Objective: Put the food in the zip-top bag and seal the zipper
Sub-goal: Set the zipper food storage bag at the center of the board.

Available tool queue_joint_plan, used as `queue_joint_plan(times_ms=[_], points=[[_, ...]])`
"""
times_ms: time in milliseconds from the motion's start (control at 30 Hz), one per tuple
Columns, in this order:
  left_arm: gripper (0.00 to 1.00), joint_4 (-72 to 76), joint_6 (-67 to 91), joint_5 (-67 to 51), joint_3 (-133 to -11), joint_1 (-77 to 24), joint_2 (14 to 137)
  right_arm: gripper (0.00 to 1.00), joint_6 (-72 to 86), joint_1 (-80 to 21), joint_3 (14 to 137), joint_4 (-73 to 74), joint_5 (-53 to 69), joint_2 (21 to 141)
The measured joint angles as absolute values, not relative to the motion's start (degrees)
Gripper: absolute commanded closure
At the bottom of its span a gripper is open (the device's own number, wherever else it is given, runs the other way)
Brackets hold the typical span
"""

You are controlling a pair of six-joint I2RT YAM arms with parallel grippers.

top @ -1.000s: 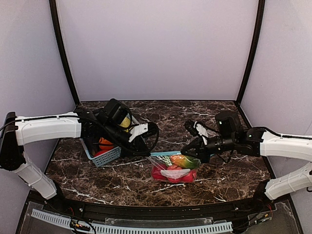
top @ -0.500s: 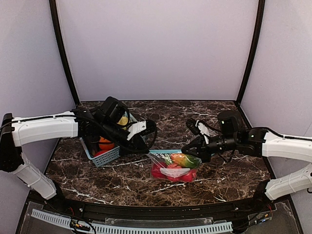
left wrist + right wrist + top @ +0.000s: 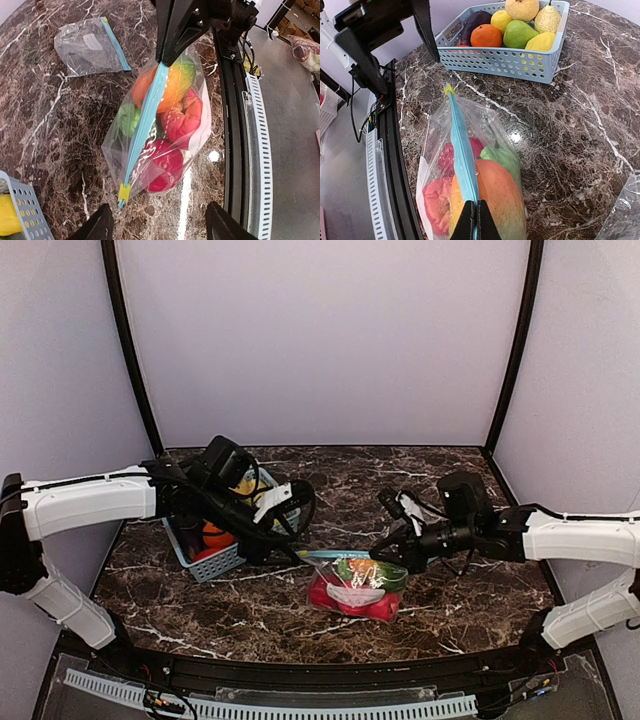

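Zip-top bag (image 3: 360, 592): clear, crinkly plastic, lying on the dark marble table (image 3: 450, 615), to the right of the light-blue basket (image 3: 215, 560) and near the front edge. Packed with the food (image 3: 172, 125): two glossy red round pieces, one small green piece, and a larger orange-to-green fruit at the right-hand end.

Zipper (image 3: 147, 117): light-blue strip along the full mouth edge, standing on edge above the food, with a yellow tab (image 3: 124, 191) at its left end. Reads as one single strip in both wrist views. Whether pressed shut along its whole length cannot be told.

Left gripper (image 3: 162, 227): fingers spread wide, clamping nothing. Positioned just short of the yellow tab, with the zipper line pointing into the gap between the fingers. Not touching the bag.

Right gripper (image 3: 476, 220): pinched shut on the right end of the zipper, directly above the orange-to-green fruit, keeping the strip upright.

Left arm: reaching in from the left across the basket, wrist angled down and rightward toward the bag's left end.

Right arm: reaching in from the right, low over the table, forearm roughly level, gripper aimed left at the bag.

Second bag (image 3: 90, 45): clear, with a white label, lying flat farther back on the table, well apart from the filled one.
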State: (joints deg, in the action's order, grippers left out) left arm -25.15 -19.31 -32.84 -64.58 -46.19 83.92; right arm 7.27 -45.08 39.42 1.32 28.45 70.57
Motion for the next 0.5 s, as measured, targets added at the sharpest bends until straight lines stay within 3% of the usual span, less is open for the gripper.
queue_joint_plan(times_ms=[233, 500], points=[[0.16, -19.0, -14.3, -34.0, -60.1, -43.6, 74.6, 1.00, 10.8, -45.0, 40.4, -0.9, 24.7, 74.0], [0.15, -13.1, -8.1, -32.6, -59.1, -36.4, 70.2, 0.98, 16.4, -44.7, 41.5, -0.4, 17.9, 79.3]])
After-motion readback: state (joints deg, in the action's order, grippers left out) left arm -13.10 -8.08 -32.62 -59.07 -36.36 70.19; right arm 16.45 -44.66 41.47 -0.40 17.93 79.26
